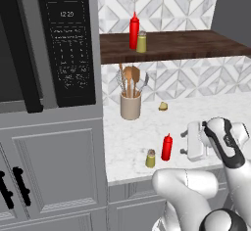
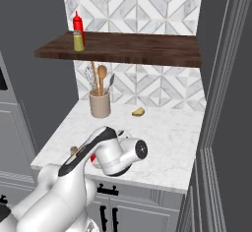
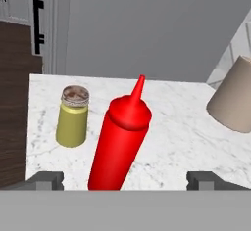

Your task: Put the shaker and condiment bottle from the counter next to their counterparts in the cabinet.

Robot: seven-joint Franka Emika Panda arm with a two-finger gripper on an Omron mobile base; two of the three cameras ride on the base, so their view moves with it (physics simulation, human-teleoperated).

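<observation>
On the white marble counter (image 1: 139, 134) the red condiment bottle (image 1: 166, 147) stands upright near the front edge, with the olive-yellow shaker (image 1: 150, 158) just to its left. My gripper (image 1: 185, 143) is open and level with the bottle, a little to its right. In the hand view the condiment bottle (image 3: 120, 142) is centred between the wide-apart fingertips (image 3: 46, 178), and the shaker (image 3: 72, 117) stands to its left. The counterparts, a red bottle (image 1: 134, 30) and a shaker (image 1: 141, 42), stand together on the dark brown cabinet shelf (image 1: 186, 44). In the right base view my arm hides most of the counter pair.
A beige crock (image 1: 130, 105) with wooden utensils stands at the back of the counter under the shelf, also seen as the crock (image 3: 235, 103). A small yellow morsel (image 1: 163, 106) lies beside it. A tall grey unit with a microwave (image 1: 68, 44) borders the counter on the left.
</observation>
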